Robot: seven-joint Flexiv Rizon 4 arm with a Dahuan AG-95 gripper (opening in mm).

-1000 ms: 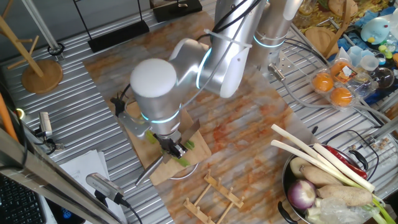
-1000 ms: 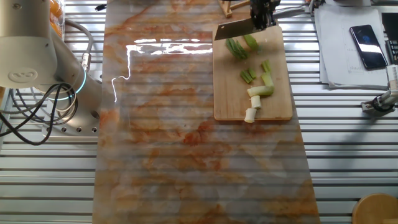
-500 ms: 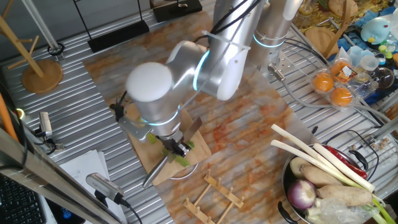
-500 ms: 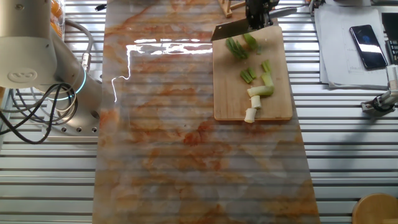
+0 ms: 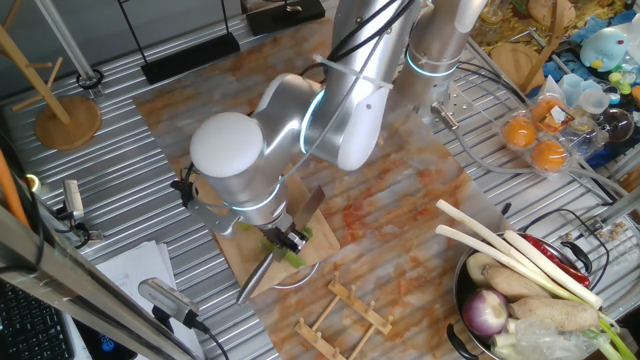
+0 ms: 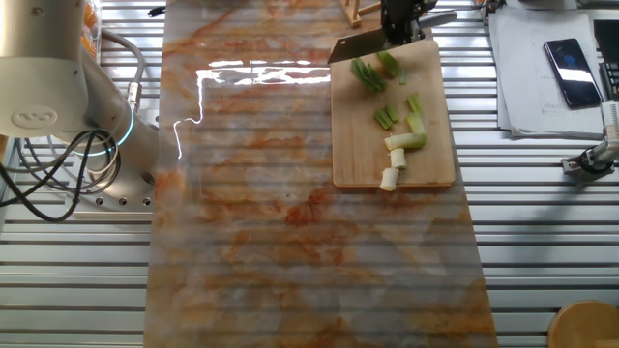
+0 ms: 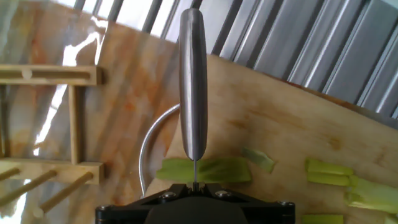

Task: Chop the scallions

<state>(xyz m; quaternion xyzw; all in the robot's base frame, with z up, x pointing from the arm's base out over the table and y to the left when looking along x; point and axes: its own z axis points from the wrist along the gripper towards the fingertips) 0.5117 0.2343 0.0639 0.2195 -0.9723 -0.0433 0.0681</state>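
The chopping looks largely done: the black two-finger gripper (image 6: 403,19) is clamped on the steel cleaver (image 6: 360,44) over the last long green scallions (image 6: 368,73) at the rectangular wooden cutting board's (image 6: 353,155) twelve o'clock end, short cut bits (image 6: 401,143) trailing toward six o'clock.

We are looking at a robotics lab bench staged as a kitchen: a ribbed metal table (image 5: 120,160) (partly covered by a marbled mat (image 6: 251,193)), loose cables (image 6: 44,174), a wooden cutting board (image 6: 426,145), and what appears to be a bowl of vegetables (image 5: 530,300).
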